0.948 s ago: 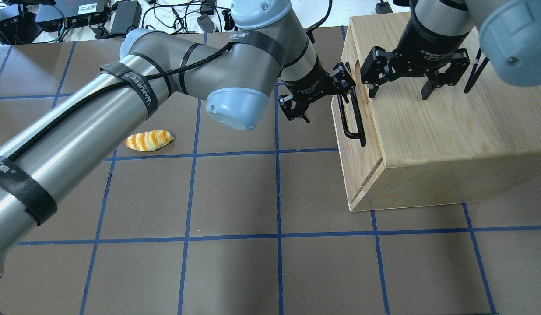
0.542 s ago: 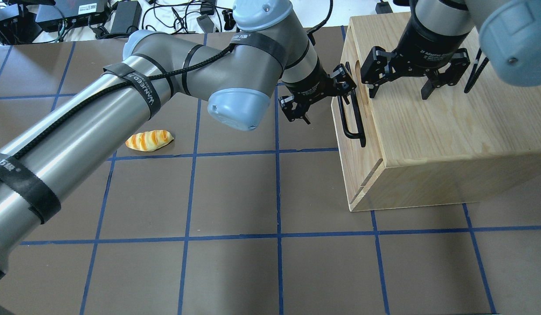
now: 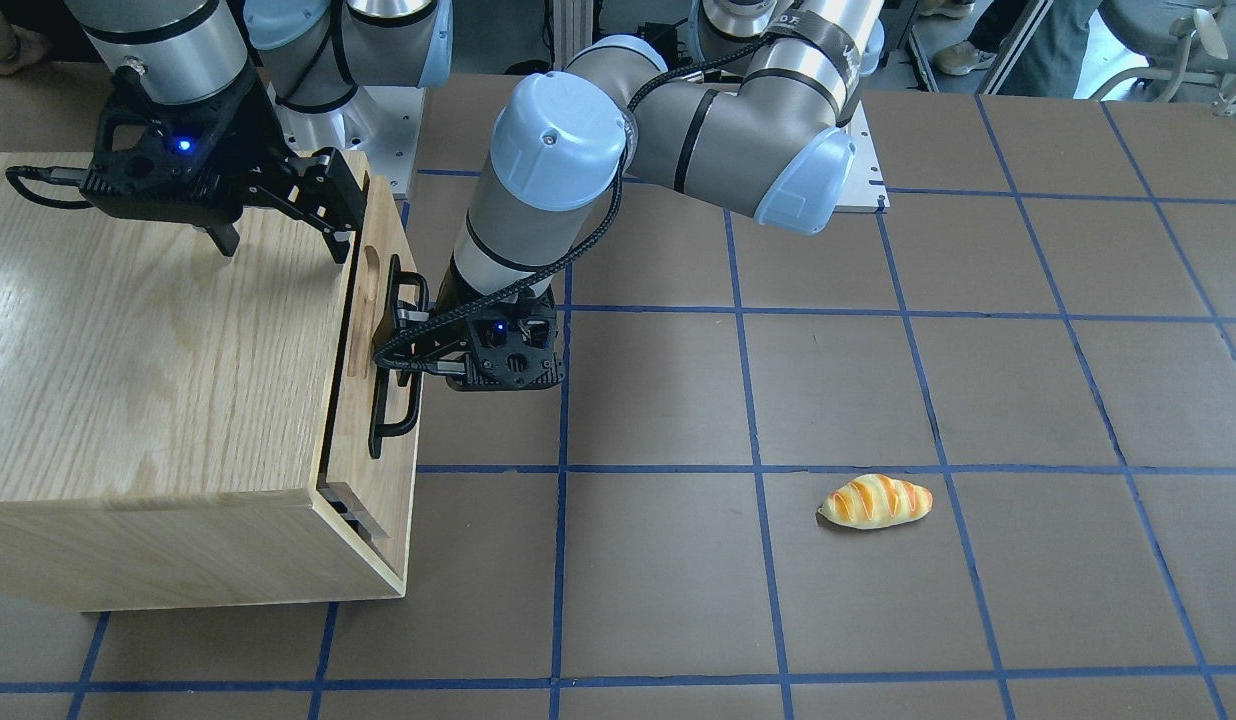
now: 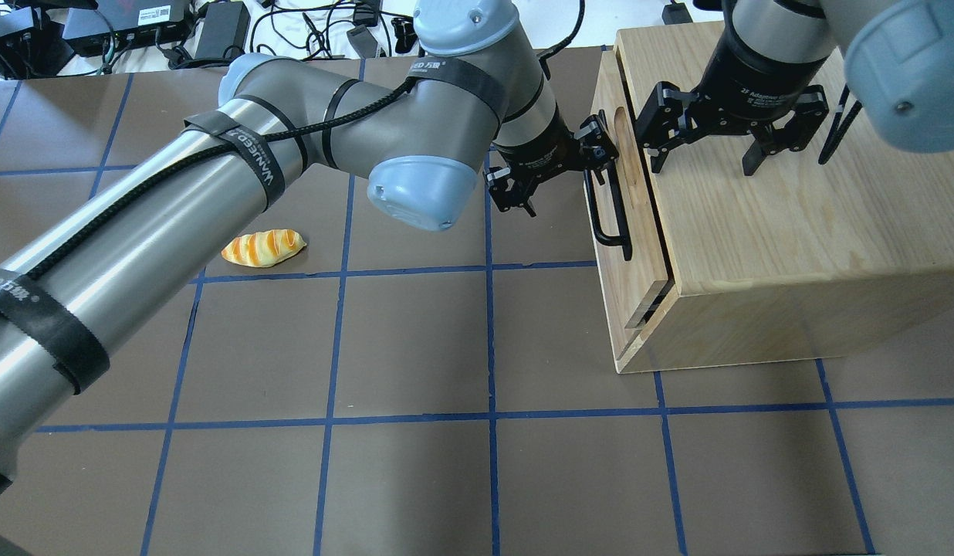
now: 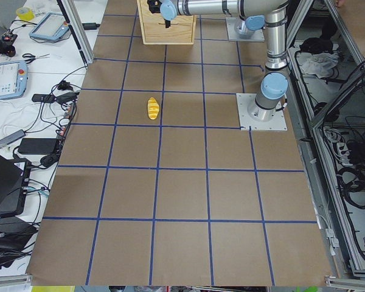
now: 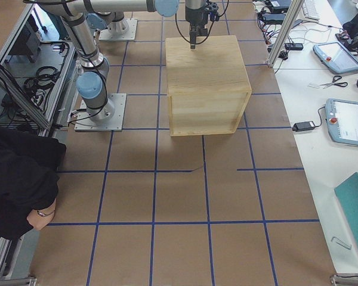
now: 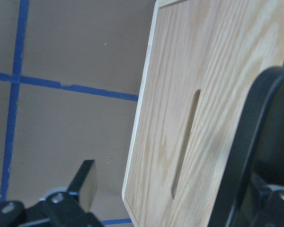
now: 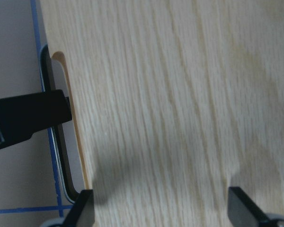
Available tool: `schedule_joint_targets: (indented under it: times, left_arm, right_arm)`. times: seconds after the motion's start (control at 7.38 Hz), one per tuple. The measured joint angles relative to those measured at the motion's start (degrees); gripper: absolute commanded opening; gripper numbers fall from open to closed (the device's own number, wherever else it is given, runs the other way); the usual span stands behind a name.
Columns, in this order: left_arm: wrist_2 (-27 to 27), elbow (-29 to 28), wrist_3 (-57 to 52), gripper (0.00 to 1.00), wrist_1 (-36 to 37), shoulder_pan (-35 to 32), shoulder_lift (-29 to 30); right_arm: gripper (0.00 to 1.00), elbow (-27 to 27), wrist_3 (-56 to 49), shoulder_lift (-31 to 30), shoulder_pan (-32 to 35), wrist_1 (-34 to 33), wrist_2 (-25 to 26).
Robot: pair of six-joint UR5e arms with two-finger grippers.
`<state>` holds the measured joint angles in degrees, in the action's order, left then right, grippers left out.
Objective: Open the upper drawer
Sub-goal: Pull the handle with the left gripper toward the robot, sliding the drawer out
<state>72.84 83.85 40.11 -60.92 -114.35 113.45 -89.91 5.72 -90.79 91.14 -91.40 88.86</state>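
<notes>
Upper drawer (image 4: 645,235) faces robot's left — handle (image 4: 593,208) runs near-to-far.

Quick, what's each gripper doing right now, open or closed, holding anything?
Left gripper: open, one finger hooked at the bar handle of the upper drawer.
Right gripper: open, holding nothing, fingertips down at the cabinet top.
</notes>
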Motion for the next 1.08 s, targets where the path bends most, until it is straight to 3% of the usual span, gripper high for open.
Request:
schedule_joint_targets:
  times: [1.08]
  left_arm:
    - [3.0, -0.1, -0.5, 1.00, -1.9, 0.6, -1.0]
  right_arm:
    - [1.00, 0.0, 0.0, 0.0, 0.0, 0.0, 0.0]
